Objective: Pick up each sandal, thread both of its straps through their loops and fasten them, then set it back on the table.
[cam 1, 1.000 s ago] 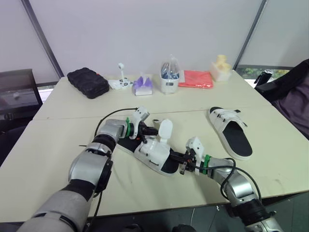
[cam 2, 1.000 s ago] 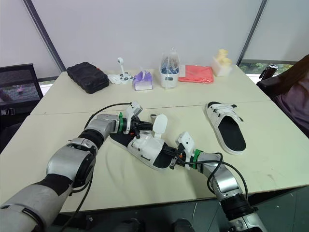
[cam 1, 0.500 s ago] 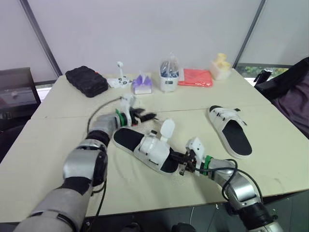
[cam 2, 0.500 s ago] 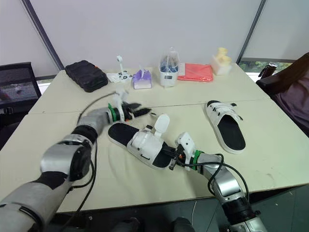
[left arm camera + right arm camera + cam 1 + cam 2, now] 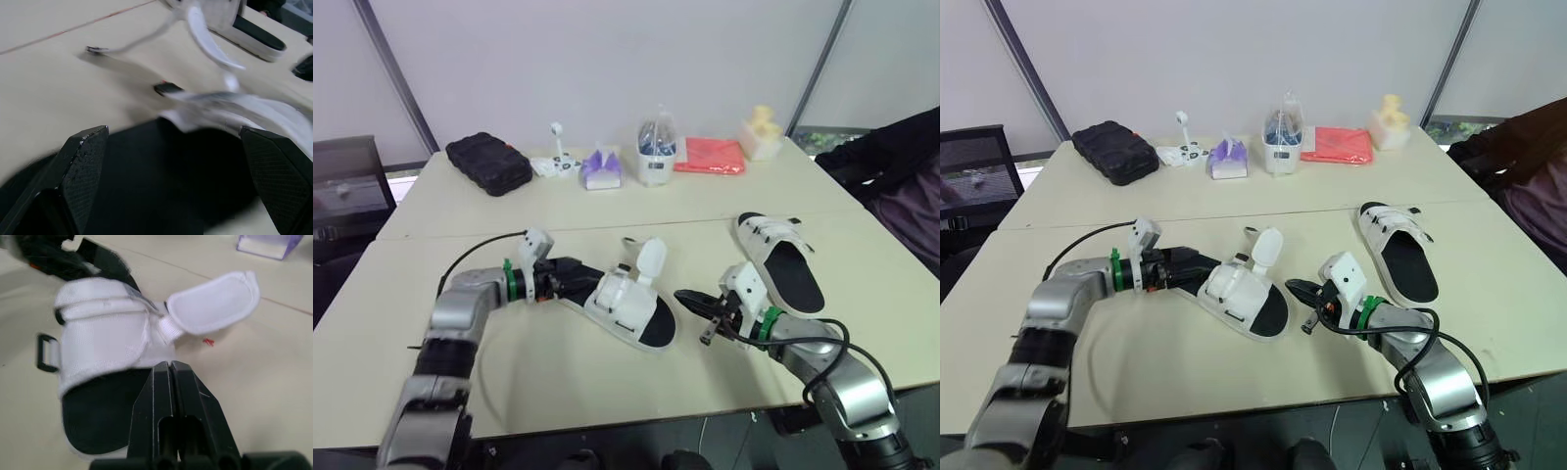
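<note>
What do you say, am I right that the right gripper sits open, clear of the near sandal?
Not quite: the right gripper is shut, fingers pressed together in the right wrist view; it does sit clear of the near sandal.

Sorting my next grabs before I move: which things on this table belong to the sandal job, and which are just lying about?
Job:
near sandal, one strap flap raised
far sandal

Lying about, along the far edge:
black case
white gadget
purple tissue pack
clear bag
red cloth
yellow object
</note>
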Controlling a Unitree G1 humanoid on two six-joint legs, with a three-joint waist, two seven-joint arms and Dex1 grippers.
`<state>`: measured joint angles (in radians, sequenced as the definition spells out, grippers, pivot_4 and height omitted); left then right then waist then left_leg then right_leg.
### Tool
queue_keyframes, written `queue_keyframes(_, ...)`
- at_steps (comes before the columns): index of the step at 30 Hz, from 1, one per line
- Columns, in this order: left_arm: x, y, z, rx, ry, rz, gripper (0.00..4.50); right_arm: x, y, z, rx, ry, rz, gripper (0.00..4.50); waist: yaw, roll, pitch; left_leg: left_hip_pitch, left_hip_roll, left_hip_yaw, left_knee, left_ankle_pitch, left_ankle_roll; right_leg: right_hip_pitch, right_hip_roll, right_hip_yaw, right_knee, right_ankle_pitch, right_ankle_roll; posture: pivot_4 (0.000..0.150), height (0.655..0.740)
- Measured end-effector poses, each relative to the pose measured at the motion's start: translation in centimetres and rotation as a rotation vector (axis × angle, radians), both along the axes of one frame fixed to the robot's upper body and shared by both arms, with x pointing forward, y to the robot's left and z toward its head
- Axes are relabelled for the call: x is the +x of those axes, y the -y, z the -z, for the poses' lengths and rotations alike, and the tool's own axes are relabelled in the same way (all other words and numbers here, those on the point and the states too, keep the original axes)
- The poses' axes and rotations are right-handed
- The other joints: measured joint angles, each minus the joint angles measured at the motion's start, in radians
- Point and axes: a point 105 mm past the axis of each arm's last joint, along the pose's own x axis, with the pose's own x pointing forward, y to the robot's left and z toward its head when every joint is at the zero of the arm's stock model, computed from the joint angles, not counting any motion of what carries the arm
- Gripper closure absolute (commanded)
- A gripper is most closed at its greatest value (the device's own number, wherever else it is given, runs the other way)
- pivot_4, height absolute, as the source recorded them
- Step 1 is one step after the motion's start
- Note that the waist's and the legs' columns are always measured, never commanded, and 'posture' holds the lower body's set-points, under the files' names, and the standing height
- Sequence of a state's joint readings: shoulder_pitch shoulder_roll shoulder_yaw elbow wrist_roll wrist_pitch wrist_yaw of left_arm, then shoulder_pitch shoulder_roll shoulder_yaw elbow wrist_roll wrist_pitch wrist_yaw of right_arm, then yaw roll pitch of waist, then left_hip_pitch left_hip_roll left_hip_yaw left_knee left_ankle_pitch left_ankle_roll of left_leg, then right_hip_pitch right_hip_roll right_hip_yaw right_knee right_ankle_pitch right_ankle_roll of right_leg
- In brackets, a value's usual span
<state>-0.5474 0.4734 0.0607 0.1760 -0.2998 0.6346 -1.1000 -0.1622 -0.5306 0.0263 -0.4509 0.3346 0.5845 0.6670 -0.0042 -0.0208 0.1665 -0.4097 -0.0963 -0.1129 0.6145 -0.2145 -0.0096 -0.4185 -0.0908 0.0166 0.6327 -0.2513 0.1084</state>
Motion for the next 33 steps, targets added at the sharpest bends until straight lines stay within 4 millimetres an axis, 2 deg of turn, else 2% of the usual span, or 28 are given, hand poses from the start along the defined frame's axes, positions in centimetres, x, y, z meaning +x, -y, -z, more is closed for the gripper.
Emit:
queue_keyframes(6, -2.0, -0.8, 1.0, 0.122, -0.022, 0.024, 0.06, -1.0, -0.2, 0.2, -0.017, -0.05, -0.041, 4.5, 0.014, 0.001, 0.0, 0.0, 0.0, 0.001, 0.0, 0.0, 0.0, 0.0, -0.001, 0.0, -0.001, 0.0, 0.0, 0.15, 0.74)
queue_keyframes(10, -2.8, 0.7, 1.8, 0.141, -0.035, 0.079, 0.06, -1.1, -0.8, 0.3, -0.019, -0.059, -0.066, 4.5, 0.019, 0.001, 0.0, 0.0, 0.0, 0.001, 0.001, 0.0, 0.0, 0.001, -0.001, -0.001, -0.002, 0.0, -0.001, 0.15, 0.74)
queue_keyframes(14, -3.7, 2.7, 1.4, 0.128, -0.018, 0.154, 0.06, -1.2, -0.8, 0.4, -0.021, -0.064, -0.074, 4.5, 0.017, 0.001, 0.0, 0.0, 0.0, 0.001, 0.001, 0.0, 0.0, 0.001, -0.001, -0.001, -0.002, 0.0, 0.0, 0.15, 0.74)
queue_keyframes(22, -5.5, 4.7, 2.0, 0.094, -0.053, 0.226, 0.06, -1.1, -0.3, 1.3, -0.024, -0.099, -0.062, 4.5, 0.016, 0.001, 0.0, 0.0, 0.0, 0.001, 0.001, 0.0, 0.0, 0.001, -0.001, -0.001, -0.002, 0.0, -0.001, 0.15, 0.74)
queue_keyframes(33, -7.4, 6.5, 0.6, 0.023, -0.069, 0.289, 0.06, -0.8, 0.1, 1.7, -0.019, -0.111, -0.051, 4.5, 0.017, 0.001, 0.0, 0.0, 0.0, 0.001, 0.001, 0.0, 0.0, 0.001, -0.001, -0.001, -0.002, 0.0, -0.001, 0.15, 0.74)
